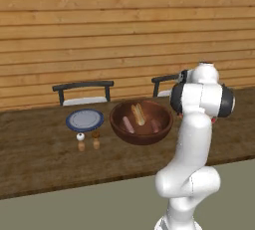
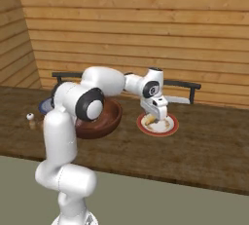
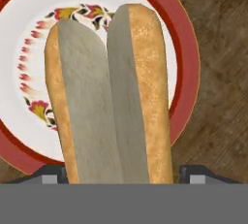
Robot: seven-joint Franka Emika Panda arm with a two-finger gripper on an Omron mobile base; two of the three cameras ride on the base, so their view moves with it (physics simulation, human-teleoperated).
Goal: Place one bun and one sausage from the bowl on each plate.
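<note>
My gripper (image 2: 155, 116) hangs just above the white plate with the red rim (image 2: 170, 127), shut on a split bun (image 2: 150, 119). From the hand camera the bun (image 3: 111, 97) stands lengthwise between my fingertips (image 3: 49, 176), over the plate's flowered white face (image 3: 34, 48). The dark reddish-brown bowl (image 1: 119, 129) sits mid-table and holds another bun (image 1: 138, 114) and two sausages (image 1: 128, 124). To the left of the bowl lies the grey plate with the blue rim (image 1: 84, 120), with nothing on it. My arm hides part of the bowl (image 2: 111, 120) in the right base view.
Two small shakers (image 1: 80, 142) (image 1: 96, 140) stand in front of the grey plate. Two dark chairs (image 1: 82, 92) (image 2: 181, 91) are pushed in at the table's far side, against a wooden plank wall. The table's near edge (image 1: 74, 186) runs across the front.
</note>
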